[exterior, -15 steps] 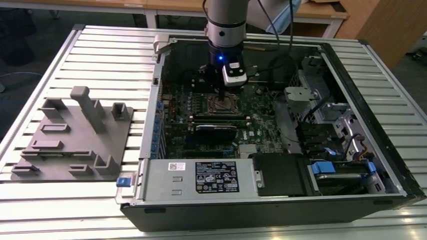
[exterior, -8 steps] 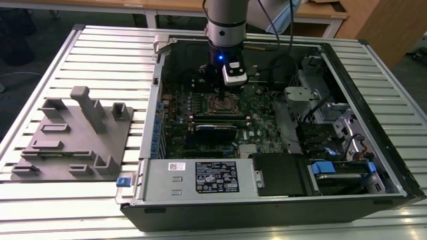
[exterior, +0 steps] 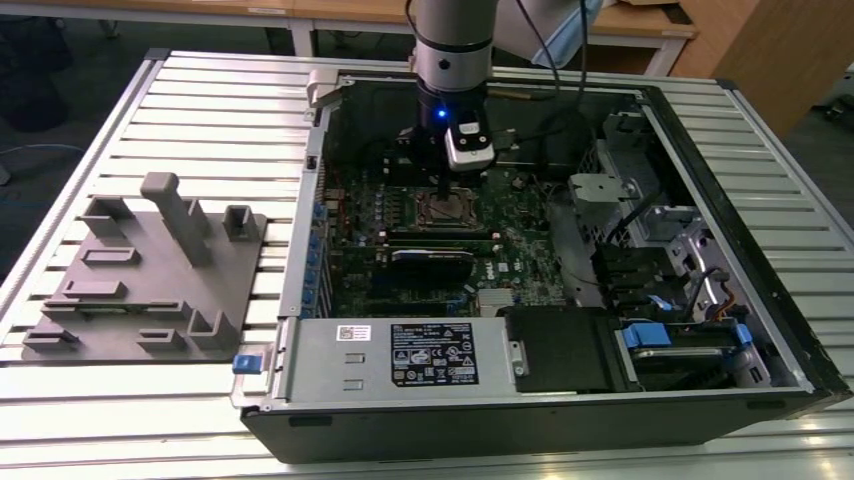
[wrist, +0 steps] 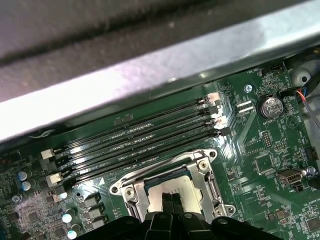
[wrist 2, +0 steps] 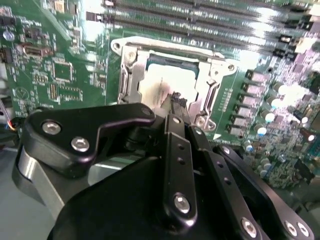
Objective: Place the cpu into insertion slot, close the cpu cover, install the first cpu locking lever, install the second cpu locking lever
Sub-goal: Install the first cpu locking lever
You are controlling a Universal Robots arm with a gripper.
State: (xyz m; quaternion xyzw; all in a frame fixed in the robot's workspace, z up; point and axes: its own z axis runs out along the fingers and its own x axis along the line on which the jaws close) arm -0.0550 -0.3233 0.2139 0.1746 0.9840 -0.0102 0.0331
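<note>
Cpu, one silvery chip, is sitting in the one insertion slot toward the far side of the green motherboard, with one cpu cover framing it. Just beyond it, four long memory slots are lying side by side. The one gripper is hanging directly over the chip, its two fingers pressing together, pinching nothing.
</note>
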